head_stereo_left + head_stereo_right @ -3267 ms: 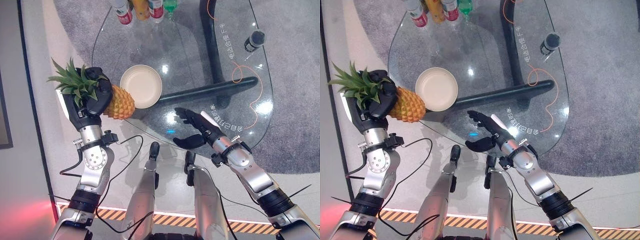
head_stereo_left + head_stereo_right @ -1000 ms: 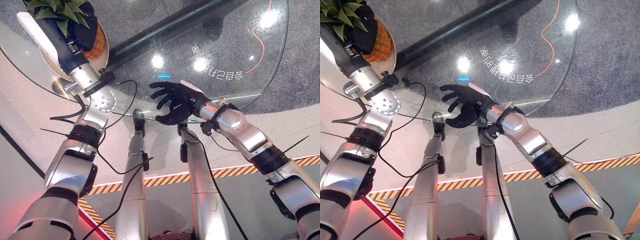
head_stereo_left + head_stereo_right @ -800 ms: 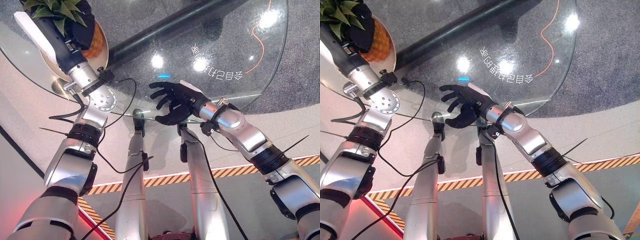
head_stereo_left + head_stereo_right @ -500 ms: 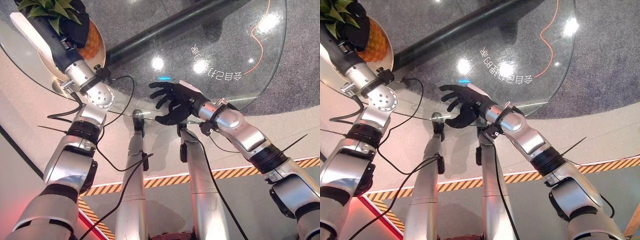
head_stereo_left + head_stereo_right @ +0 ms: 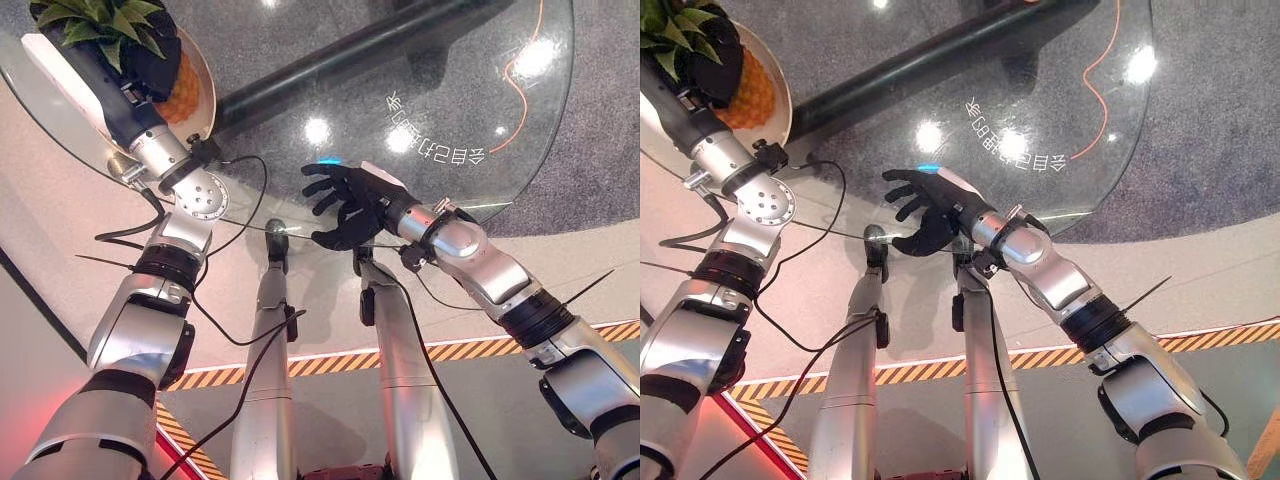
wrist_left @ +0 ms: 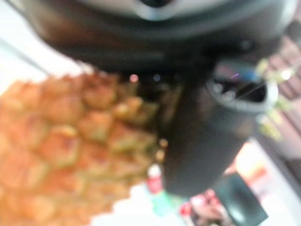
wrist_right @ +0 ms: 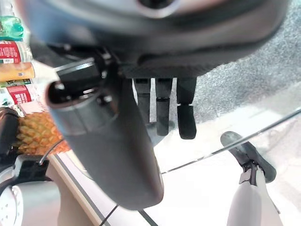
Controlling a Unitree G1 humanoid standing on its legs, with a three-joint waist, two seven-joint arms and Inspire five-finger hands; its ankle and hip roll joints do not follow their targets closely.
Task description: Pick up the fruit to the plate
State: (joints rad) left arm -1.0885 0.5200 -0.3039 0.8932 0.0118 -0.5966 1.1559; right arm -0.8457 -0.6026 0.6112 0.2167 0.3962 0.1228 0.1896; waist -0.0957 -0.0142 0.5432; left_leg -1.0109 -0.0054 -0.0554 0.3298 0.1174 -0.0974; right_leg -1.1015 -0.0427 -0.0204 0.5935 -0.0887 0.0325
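One fruit nearly home | pineapple (image 5: 183, 85) over plate (image 5: 207, 75), clamped in left hand (image 5: 150, 62) | right hand (image 5: 345, 205) idle, fingers spread above glass table (image 5: 450, 60) | left to do: set down, release

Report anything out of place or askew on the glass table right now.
Nothing stands out. The pineapple is held over the plate on the glass table, with the left hand curled round its crown end. The right hand is open over the near rim.
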